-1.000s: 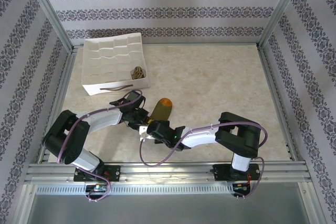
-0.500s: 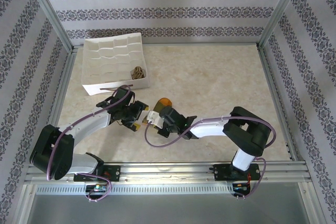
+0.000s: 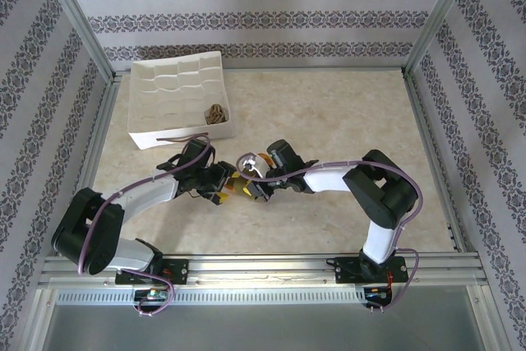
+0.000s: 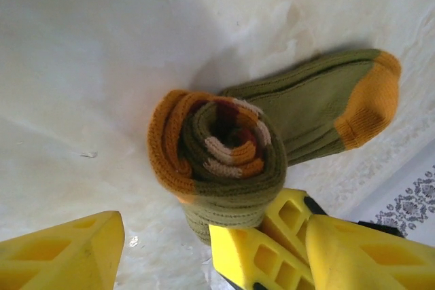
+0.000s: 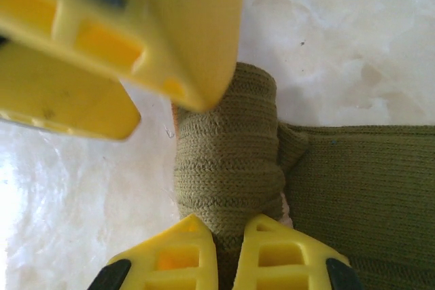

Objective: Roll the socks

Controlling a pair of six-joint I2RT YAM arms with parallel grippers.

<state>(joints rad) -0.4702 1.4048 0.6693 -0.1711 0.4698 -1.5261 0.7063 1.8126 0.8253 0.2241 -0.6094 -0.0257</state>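
The olive green sock (image 4: 224, 161) lies on the table rolled into a tight coil, its striped cuff at the core. Its flat foot and orange toe (image 4: 370, 100) trail off to the right. My right gripper (image 5: 228, 229) is shut on the end of the roll (image 5: 228, 161), with knit fabric pinched between its fingers. My left gripper (image 4: 217, 256) stands open around the roll's near end, its fingers (image 4: 61, 256) clear of the fabric. From above, both grippers meet over the sock (image 3: 263, 158) at mid table. The tan argyle sock (image 3: 215, 113) sits rolled in the tray's front right compartment.
The white divided tray (image 3: 164, 80) stands at the back left, close behind my left gripper (image 3: 218, 185). A dark strap (image 3: 182, 136) lies along its front wall. Aluminium frame rails and patterned walls enclose the table.
My left gripper has opened and let go of the sock. The right gripper has travelled away from the bases, rolling the sock up towards its toe, and less flat sock shows.
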